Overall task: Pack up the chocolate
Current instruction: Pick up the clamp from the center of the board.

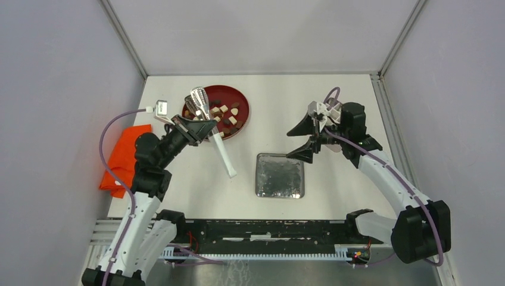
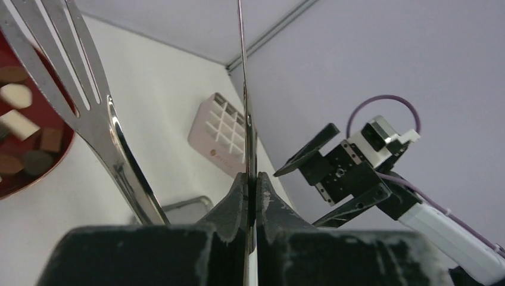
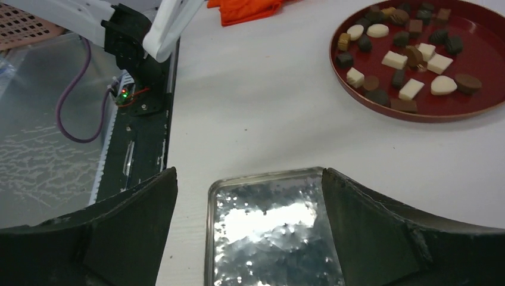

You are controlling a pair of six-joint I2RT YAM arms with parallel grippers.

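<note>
The chocolate lies as several small brown and cream pieces on a round dark-red plate at the back left. My left gripper is shut on metal tongs at the plate's near edge. The tongs' slotted head is over the plate. In the left wrist view one tong arm runs edge-on between the closed jaws of that gripper. My right gripper stands open and holds nothing. In the right wrist view it hovers over the far edge of the steel tray, with the chocolate beyond.
A shiny steel tray lies at the centre front. An orange cloth sits at the table's left edge. A pale pinkish grid box lies near the right arm. Grey walls enclose the table on three sides.
</note>
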